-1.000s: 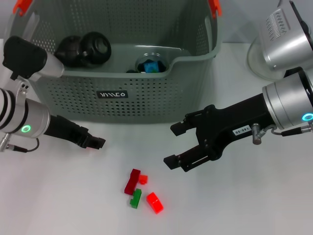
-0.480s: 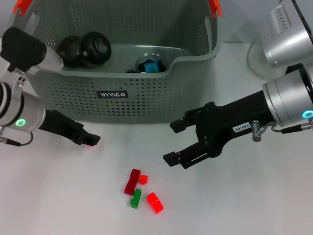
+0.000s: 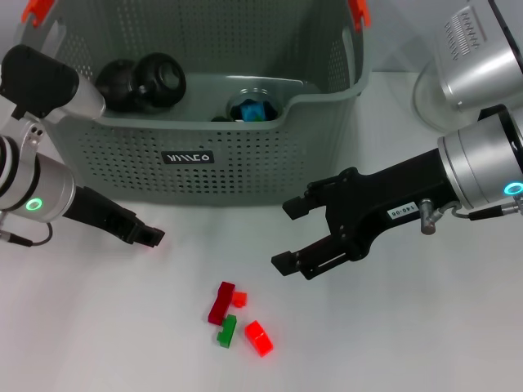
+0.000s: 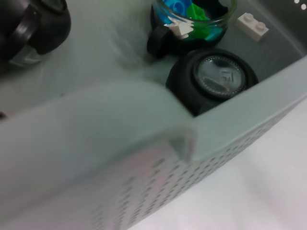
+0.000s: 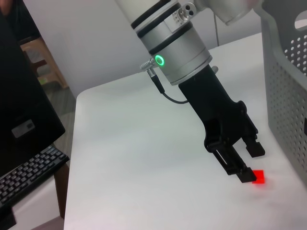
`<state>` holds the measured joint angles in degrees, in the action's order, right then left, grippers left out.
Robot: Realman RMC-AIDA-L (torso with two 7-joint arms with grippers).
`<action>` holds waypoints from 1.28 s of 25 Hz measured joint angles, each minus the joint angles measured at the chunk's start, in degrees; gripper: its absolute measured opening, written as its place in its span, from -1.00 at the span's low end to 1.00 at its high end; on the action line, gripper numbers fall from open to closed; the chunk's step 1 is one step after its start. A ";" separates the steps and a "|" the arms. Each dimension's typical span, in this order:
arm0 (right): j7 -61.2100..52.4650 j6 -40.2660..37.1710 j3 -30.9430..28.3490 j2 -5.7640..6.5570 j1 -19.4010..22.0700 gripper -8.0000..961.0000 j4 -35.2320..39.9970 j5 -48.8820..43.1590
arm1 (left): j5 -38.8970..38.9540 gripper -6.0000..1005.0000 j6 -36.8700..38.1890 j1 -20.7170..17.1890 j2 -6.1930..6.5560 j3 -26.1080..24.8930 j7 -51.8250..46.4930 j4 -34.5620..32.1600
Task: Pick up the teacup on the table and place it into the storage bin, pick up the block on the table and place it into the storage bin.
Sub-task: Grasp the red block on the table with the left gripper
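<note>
The grey storage bin (image 3: 204, 175) stands at the back of the white table. Two black teacups (image 3: 167, 77) rest inside it, along with a glass jar (image 3: 255, 106) of blue and green blocks. The left wrist view looks into the bin at a black teacup (image 4: 211, 79) and the jar (image 4: 194, 17). Several blocks lie loose on the table: a dark red one (image 3: 221, 300), a green one (image 3: 227, 330) and a bright red one (image 3: 258, 337). My left gripper (image 3: 154, 237) hangs low in front of the bin's left part, open and empty, with a small red block (image 5: 259, 177) by its tips. Just above and to the right of the blocks, my right gripper (image 3: 288, 235) is open and empty.
A white block (image 4: 252, 25) lies on the bin's floor. The bin has orange handle clips (image 3: 359, 12). A silver round housing (image 3: 462, 82) stands at the back right. Beyond the table's front edge (image 5: 72, 143) are a keyboard (image 5: 29, 177) and a dark screen.
My left gripper has drawn back a little to the left, away from the bin's front. The right gripper has barely shifted, and the blocks lie as before.
</note>
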<state>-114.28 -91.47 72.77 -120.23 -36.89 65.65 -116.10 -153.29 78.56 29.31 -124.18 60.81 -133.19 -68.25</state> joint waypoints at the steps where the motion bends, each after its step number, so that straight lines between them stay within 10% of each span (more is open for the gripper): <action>1: 0.04 0.02 0.00 0.00 -0.02 0.91 0.00 0.01 | -0.01 0.21 -0.11 0.05 -0.01 0.01 -0.06 0.17; 32: 0.54 0.19 -0.52 0.09 -0.02 0.90 -0.09 0.00 | -1.49 0.21 -4.96 1.13 -0.10 3.08 -1.73 4.42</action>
<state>-113.73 -91.28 72.25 -120.14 -36.91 65.57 -116.11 -154.78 73.60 30.44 -124.27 63.90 -134.91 -63.83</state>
